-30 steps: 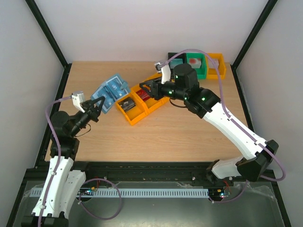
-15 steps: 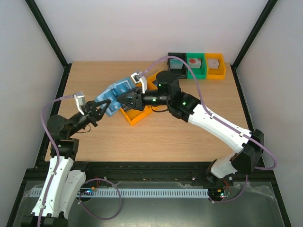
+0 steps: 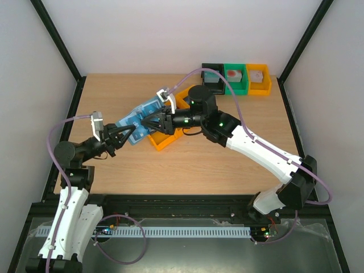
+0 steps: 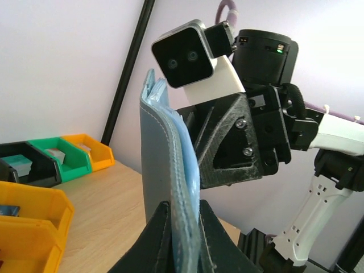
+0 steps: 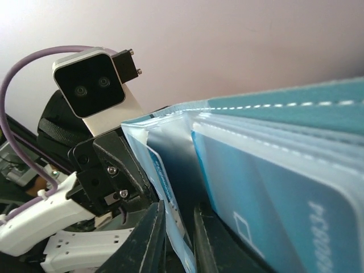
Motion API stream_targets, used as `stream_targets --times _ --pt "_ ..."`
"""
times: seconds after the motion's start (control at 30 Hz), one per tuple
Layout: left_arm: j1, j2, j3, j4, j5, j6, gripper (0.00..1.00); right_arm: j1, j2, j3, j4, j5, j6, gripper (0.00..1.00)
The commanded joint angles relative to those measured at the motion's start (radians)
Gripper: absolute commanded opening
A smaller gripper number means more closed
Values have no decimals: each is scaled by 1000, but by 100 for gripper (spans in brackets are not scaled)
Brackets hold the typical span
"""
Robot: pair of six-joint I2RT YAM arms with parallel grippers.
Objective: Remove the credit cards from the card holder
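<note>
My left gripper (image 3: 128,132) (image 4: 183,227) is shut on the bottom edge of the light blue card holder (image 3: 141,115) (image 4: 162,165) and holds it upright above the table. My right gripper (image 3: 149,121) (image 5: 179,227) reaches into the holder from the right. Its jaws stand narrowly open on either side of one clear sleeve leaf (image 5: 162,176) with a blue edge. That leaf lies against the left finger, with a small gap to the right finger. A blue credit card (image 5: 273,210) sits in the neighbouring sleeve. No red or dark card shows in the holder.
An orange three-part bin (image 3: 163,140) (image 4: 31,219) lies on the table just under my right gripper, with something dark in one part. Black (image 3: 212,76), green (image 3: 235,78) and orange (image 3: 259,77) bins stand along the back right edge. Black frame posts stand at the corners.
My right arm swung left from the orange bin to the card holder and narrowed its jaws around a sleeve leaf. My left gripper carried the holder a little right, towards it.
</note>
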Motion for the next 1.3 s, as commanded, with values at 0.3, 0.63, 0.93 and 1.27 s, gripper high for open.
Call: stream_targets --times 0.3,0.63,0.93,1.27 --pt "-5 -4 18 74 26 -22 3 -5 -17 -19 97 -147 8 2" --pt "-5 -3 7 79 26 -54 18 -23 -43 -30 96 -89 3 2" --pt "-5 -9 3 71 17 -59 17 -55 -66 -47 88 -87 5 2" --pt "-5 -7 4 45 -23 -22 2 -38 -45 -68 138 -132 43 3"
